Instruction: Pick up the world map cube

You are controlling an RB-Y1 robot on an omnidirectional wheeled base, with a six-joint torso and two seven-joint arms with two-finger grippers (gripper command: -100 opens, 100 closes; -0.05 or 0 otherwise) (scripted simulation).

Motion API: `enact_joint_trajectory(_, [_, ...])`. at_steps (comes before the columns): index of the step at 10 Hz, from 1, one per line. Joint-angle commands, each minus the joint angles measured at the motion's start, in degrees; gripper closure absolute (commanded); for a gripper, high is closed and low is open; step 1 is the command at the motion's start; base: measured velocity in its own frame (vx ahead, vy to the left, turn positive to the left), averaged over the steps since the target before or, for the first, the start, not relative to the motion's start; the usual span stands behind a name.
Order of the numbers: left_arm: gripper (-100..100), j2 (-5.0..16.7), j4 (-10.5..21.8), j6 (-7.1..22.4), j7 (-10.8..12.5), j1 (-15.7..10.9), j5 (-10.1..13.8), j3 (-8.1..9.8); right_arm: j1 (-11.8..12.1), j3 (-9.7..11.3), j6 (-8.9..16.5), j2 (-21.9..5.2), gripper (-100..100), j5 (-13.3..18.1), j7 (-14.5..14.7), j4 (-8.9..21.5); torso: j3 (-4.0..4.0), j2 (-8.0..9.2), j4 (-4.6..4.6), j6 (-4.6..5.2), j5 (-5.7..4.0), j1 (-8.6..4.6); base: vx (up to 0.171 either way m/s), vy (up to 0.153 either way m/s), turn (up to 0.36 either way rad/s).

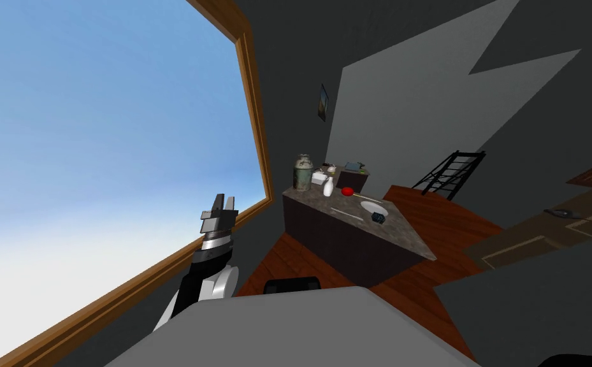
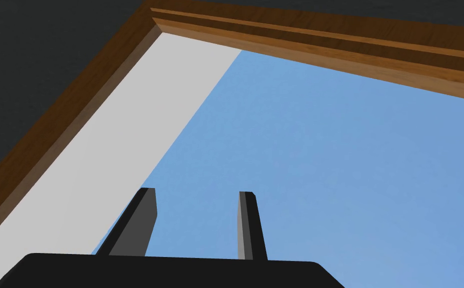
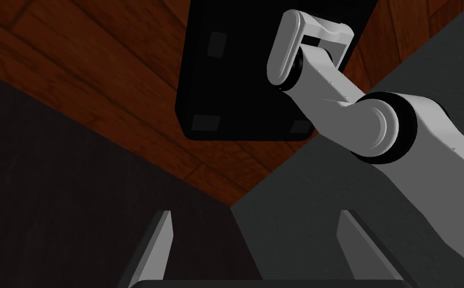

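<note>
- Cube (image 1: 378, 217): taken to be the small dark blue block lying on the grey counter (image 1: 409, 239) towards its near end, just beside a white plate (image 1: 373, 207); its pattern cannot be made out.
- Left gripper (image 1: 224, 201): raised beside the window (image 1: 97, 127); fingers are set narrowly apart, nothing held.
- Right gripper (image 3: 255, 215): pointed at the wooden floor (image 3: 101, 75); fingers are spread wide, nothing held.

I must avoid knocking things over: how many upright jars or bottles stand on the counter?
2. A tall greenish jar stands at the counter's far end; a small white bottle stands beside it, toward the red object. Others behind the jar may be hidden.
</note>
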Motion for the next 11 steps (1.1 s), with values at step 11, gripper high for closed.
enact_joint_trajectory(11, [0,0.0,0.0,0.0,0.0,0.0,0.0,0.01,-6.2,10.4,-0.2,-17.2,-100,1.9,-2.4,16.2,-0.18,-0.30,-0.07,0.04,-0.05,-0.05,0.102,-0.079,0.147])
